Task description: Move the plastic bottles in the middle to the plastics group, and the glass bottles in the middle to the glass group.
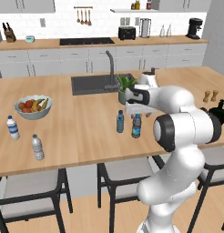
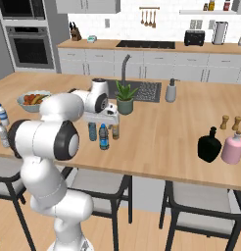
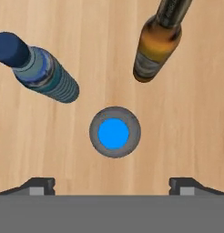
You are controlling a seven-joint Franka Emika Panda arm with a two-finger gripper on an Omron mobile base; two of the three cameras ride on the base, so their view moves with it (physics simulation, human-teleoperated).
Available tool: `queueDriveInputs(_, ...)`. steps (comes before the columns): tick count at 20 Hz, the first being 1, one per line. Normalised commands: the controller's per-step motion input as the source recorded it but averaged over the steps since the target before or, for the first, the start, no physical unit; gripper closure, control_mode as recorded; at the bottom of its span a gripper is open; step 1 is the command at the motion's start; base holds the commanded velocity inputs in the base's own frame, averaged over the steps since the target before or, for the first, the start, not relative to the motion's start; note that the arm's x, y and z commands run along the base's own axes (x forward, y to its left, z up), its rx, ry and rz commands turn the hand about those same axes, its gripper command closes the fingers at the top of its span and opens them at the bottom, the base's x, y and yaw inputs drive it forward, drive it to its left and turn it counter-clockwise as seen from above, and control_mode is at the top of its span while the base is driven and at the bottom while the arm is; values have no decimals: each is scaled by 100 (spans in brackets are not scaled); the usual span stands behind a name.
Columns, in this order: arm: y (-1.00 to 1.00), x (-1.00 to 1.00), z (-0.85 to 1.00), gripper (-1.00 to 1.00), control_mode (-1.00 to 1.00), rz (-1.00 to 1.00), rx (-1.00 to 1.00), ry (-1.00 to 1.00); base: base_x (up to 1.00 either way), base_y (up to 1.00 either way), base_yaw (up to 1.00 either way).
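I hover fingers (image 3: pixel 113 184) spread wide above dark bottle (image 3: pixel 114 132), its cap centred between tips, untouched. Pale blue bottle (image 3: pixel 41 70) and amber bottle (image 3: pixel 158 43) just beyond on bench (image 3: pixel 200 113).

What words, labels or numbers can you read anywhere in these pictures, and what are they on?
None can be read.
Dark bottle with the blue label: the label is a mostly blue band, too small for any lettering.
Amber bottle: a pale label shows from the hand view, too blurred to read.
White-capped bottle: blue label, too small to read.
Pale blue bottle: no label visible.
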Motion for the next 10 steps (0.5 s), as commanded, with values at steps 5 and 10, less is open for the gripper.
queueDriveInputs(5, 1, 33, -28, -100, -100, 0, 0, 9, 0, 0, 0)
queueDriveInputs(10, 0, 27, -20, -100, -100, 0, 0, 0, 0, 0, 0)
